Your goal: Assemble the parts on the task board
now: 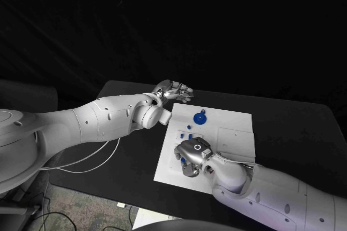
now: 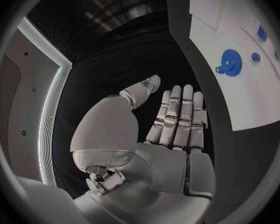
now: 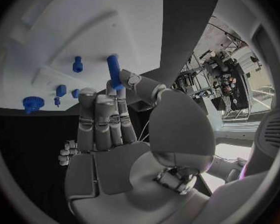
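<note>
The flat white rectangular task board (image 1: 235, 136) lies in the middle of the black table (image 1: 296, 126). A round blue toothed gear part (image 1: 199, 119) sits on the board's far end, at about twelve o'clock from the right hand, with a small blue knob (image 2: 256, 57) just beside it. Nearer the middle of the board stand a few short blue pegs (image 1: 190, 136).

The right hand (image 1: 194, 156) hovers over the board's near left part, at roughly seven o'clock from the gear. In the right wrist view this hand (image 3: 115, 129) pinches a slim blue cylindrical pin (image 3: 113, 70) between its thumb and a fingertip, the pin pointing toward the board while the other fingers lie straight and close together.

The left hand (image 1: 173, 92) is off the board, above the black table just past the board's far left corner, at about ten o'clock from the gear. In the left wrist view its fingers (image 2: 177, 117) are stretched out side by side, thumb apart, holding nothing.
</note>
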